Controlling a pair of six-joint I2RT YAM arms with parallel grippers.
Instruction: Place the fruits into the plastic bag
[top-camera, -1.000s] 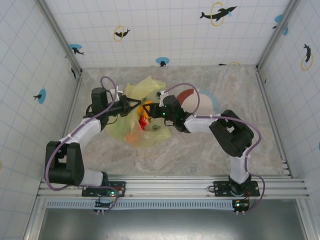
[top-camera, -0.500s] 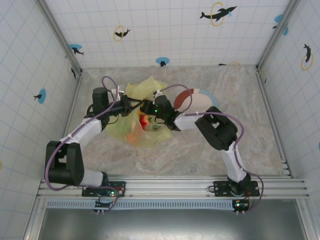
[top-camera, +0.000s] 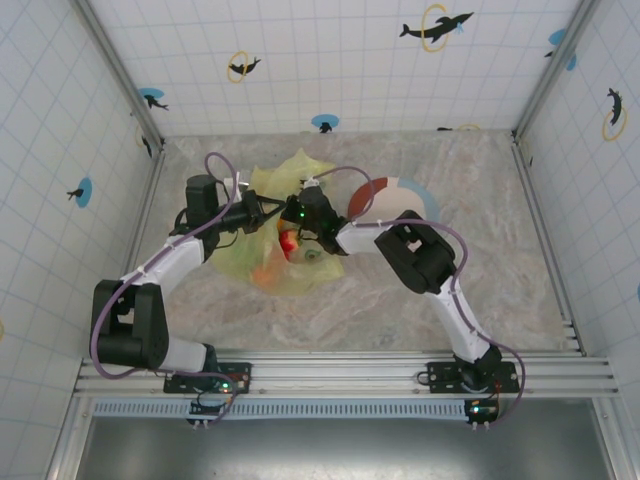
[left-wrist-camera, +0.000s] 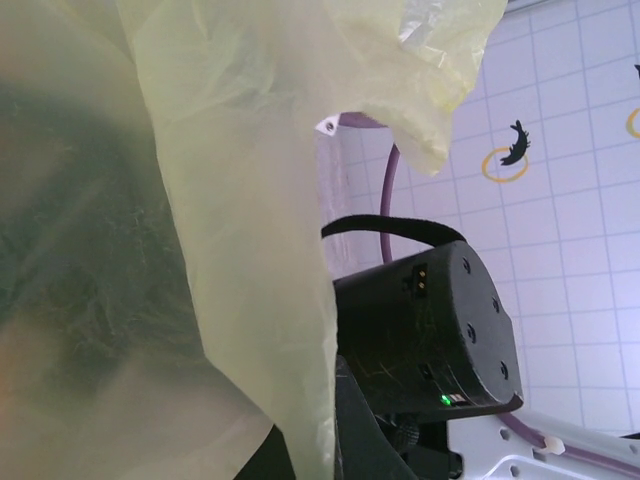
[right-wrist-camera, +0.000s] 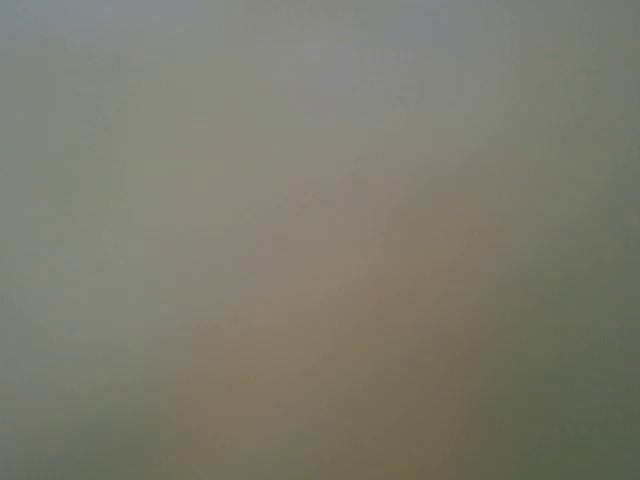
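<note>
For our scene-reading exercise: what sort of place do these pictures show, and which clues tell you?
Probably a purpose-built robot test cell, not a home or shop: white gridded wall panels with dolphin stickers box in a marble-patterned tabletop, and two black-and-white robot arms are bolted to an aluminium rail.

Seen from above, the left tool (top-camera: 267, 212) and right tool (top-camera: 286, 214) meet almost nose to nose at the mouth of the plastic bag (top-camera: 300, 168), so I have hardly any gap between them. The right arm (top-camera: 370, 238) lies across the bag's right side and bars that approach. On the left wrist camera, bag film hangs just beside the right arm's dark housing (left-wrist-camera: 430, 320). A plate (top-camera: 408, 195) sits right of the bag. The table (top-camera: 500, 285) is open to the near right.
</note>
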